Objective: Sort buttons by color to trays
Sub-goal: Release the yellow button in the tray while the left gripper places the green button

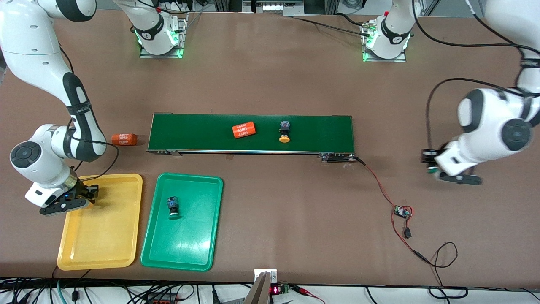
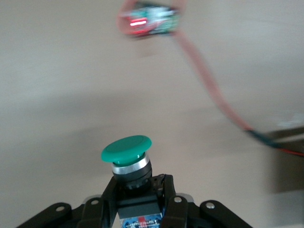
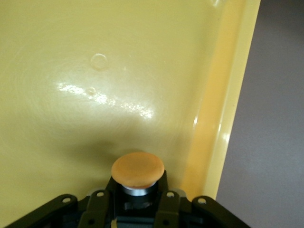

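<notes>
While the right gripper (image 1: 89, 193) hangs over the yellow tray (image 1: 105, 249), at the tray's end nearer the robots, its fingers are clamped on a yellow-orange button (image 3: 137, 170) — the right wrist view shows the round cap pointing down at the tray floor close to the rim. Just beside this tray, toward the left arm's end of the table, sits the green tray (image 1: 190, 249), and a green button (image 1: 172, 207) lies on its side in it.

Up over bare table toward the left arm's end, the left gripper (image 1: 431, 162) is closed on a second green button (image 2: 127, 151), its dark body pinched between the fingers (image 2: 167, 199) and its cap sticking out ahead. A small circuit board (image 1: 402, 211) with red wires lies on the table near it.

On the dark-green conveyor belt (image 1: 190, 133) a second yellow-orange button (image 1: 284, 131) lies beside an orange cylinder (image 1: 244, 130) printed 4680 — another such cylinder (image 1: 124, 139) rests on the table off the belt's end, toward the right arm.
</notes>
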Tool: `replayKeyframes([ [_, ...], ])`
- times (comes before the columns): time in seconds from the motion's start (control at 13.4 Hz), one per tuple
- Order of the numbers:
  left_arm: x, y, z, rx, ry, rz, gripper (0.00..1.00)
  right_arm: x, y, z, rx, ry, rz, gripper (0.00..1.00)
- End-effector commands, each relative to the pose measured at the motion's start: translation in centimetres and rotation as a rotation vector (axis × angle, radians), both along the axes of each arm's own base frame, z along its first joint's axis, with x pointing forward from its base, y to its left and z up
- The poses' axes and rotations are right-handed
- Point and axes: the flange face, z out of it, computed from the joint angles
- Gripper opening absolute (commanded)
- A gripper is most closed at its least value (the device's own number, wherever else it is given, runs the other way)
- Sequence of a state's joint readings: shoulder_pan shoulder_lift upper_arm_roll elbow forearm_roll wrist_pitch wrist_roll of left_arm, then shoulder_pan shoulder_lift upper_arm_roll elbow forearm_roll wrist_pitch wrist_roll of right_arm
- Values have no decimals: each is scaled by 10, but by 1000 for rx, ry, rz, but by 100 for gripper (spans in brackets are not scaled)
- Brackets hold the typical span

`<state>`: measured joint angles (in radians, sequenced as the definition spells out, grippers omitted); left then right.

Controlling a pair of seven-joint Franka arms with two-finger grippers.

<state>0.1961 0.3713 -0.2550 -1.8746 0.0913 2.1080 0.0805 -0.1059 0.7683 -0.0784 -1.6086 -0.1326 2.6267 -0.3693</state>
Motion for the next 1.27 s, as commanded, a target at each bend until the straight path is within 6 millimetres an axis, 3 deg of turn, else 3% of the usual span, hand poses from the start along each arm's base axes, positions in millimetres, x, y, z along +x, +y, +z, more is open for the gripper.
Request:
replayKeyframes([
  [0.0,-9,-73,4,-46,24,24,34,8,13,5,18,-27,-33,4],
  [0.22,-31,-164,5,-67,51,101,34,8,21,2,24,-26,-40,14],
  [0.3,-40,-189,-1,-63,65,135,34,8,22,1,26,-25,-43,34],
  [0.45,-52,-219,-9,-65,78,152,34,6,22,-1,26,-18,-40,72],
  [0.6,-68,-247,-11,-74,101,177,34,6,22,-1,22,-16,-27,77],
  [0.67,-80,-259,-18,-64,120,175,34,6,23,0,22,-13,-26,86],
  [0.74,-87,-265,-28,-59,142,170,34,6,26,2,22,-14,-21,86],
  [0.82,-95,-269,-38,-50,162,160,34,6,28,7,23,-10,-23,100],
  [0.89,-99,-273,-45,-45,175,151,38,3,29,9,28,18,-29,100],
  [1.04,-101,-277,-59,-49,194,159,64,-4,36,18,62,60,-56,100],
  [1.12,-98,-277,-56,-63,173,164,86,-7,37,27,83,71,-75,100],
  [1.19,-96,-277,-50,-65,160,161,100,-13,39,36,106,96,-101,100],
])
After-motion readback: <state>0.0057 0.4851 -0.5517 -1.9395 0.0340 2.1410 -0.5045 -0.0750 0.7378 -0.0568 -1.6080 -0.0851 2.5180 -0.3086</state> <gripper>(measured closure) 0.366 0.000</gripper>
